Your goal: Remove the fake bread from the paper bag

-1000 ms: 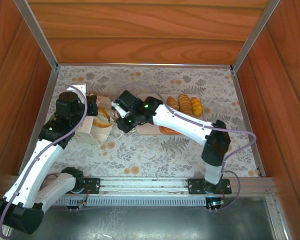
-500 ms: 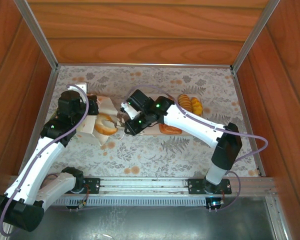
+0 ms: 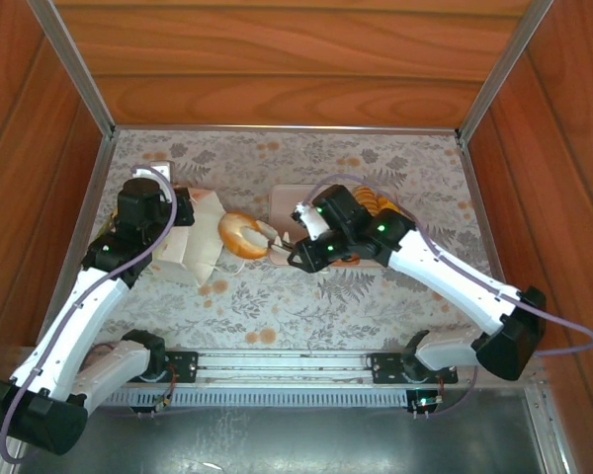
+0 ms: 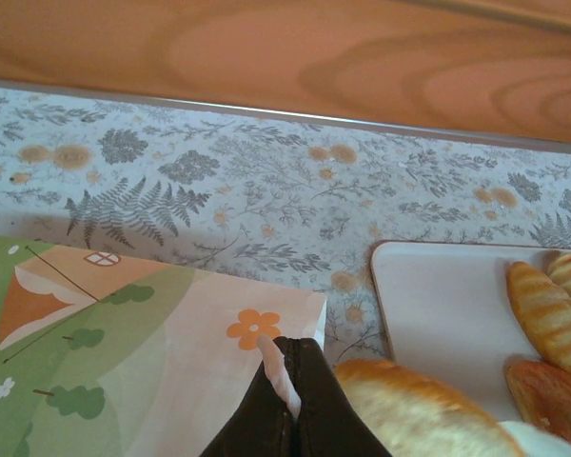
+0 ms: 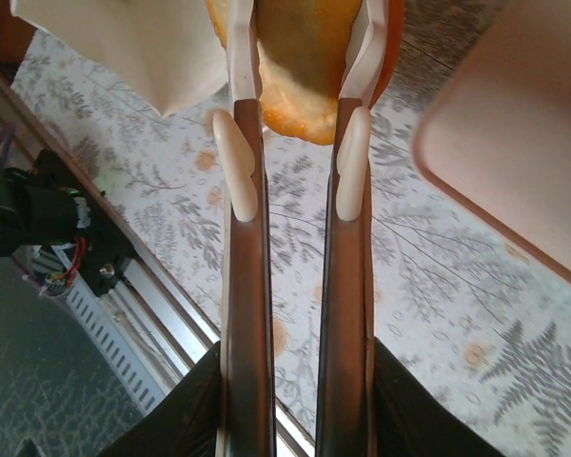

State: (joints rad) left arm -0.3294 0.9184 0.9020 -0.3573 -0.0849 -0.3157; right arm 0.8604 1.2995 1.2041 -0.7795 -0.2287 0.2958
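Mid-frame, the right gripper (image 3: pixel 274 238) pinches an oval roll (image 3: pixel 239 235) just outside the paper bag (image 3: pixel 193 247), which the left gripper (image 4: pixel 287 386) clamps; other pastries (image 3: pixel 371 205) sit on the tray (image 3: pixel 282 197), and the bag's inside is hidden.

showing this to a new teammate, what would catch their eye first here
First, the golden bun clamped in the right gripper, held mid-table between the paper bag and the tray. Next, the left gripper pinching the bag's edge on the left. Then more rolls lying on the right part of the tray.
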